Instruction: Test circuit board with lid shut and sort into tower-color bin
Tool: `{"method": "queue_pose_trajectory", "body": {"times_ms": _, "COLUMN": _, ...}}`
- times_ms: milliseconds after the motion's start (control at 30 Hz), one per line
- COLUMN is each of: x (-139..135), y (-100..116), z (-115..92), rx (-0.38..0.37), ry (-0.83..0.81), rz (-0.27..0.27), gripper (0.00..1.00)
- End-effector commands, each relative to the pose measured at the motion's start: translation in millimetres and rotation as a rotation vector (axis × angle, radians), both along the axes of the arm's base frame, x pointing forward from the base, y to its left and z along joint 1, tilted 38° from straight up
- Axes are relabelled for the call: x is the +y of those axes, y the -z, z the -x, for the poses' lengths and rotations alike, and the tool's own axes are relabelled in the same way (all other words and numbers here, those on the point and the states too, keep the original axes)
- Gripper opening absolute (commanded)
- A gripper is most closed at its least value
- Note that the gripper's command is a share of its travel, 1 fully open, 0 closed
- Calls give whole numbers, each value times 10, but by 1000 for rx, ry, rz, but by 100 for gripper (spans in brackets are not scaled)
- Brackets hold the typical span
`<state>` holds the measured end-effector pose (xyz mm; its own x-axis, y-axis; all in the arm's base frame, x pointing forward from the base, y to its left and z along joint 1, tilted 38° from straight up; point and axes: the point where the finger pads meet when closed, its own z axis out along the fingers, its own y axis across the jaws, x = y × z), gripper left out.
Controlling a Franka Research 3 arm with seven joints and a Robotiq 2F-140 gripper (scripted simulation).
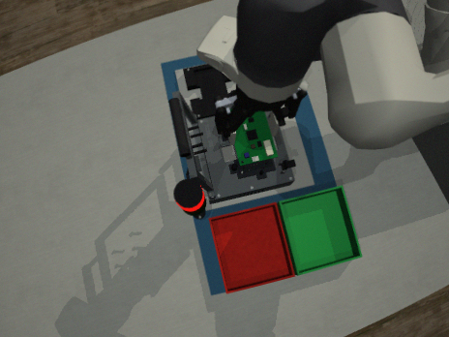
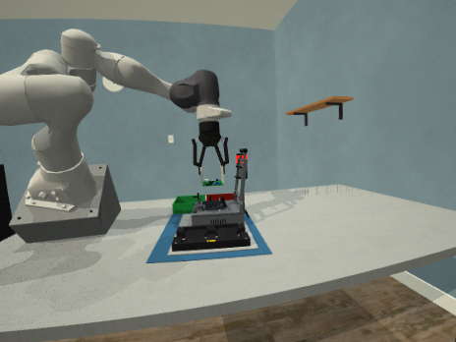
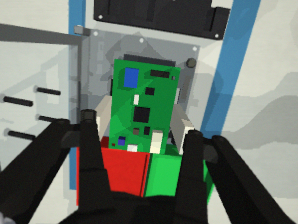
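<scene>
The gripper grasps the circuit board between its fingertips, lifted clear above the tester.

Arm hides tray — wrist view: bins partly behind gripper; pins visible.

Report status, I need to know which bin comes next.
Gripper shut on board, held above open tester. Tower shows red. Red bin beside tester, nothing visible in the way.
</scene>
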<state>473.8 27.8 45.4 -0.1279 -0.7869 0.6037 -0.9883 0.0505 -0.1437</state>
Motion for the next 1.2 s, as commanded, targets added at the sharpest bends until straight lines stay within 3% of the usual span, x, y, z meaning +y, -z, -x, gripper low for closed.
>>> {"method": "queue_pose_trajectory", "body": {"times_ms": 0, "x": 73, "y": -67, "z": 46, "rx": 4, "ry": 16, "rz": -1, "gripper": 46}}
{"method": "queue_pose_trajectory", "body": {"times_ms": 1167, "x": 153, "y": -112, "z": 39, "rx": 4, "ry": 16, "rz": -1, "gripper": 46}}
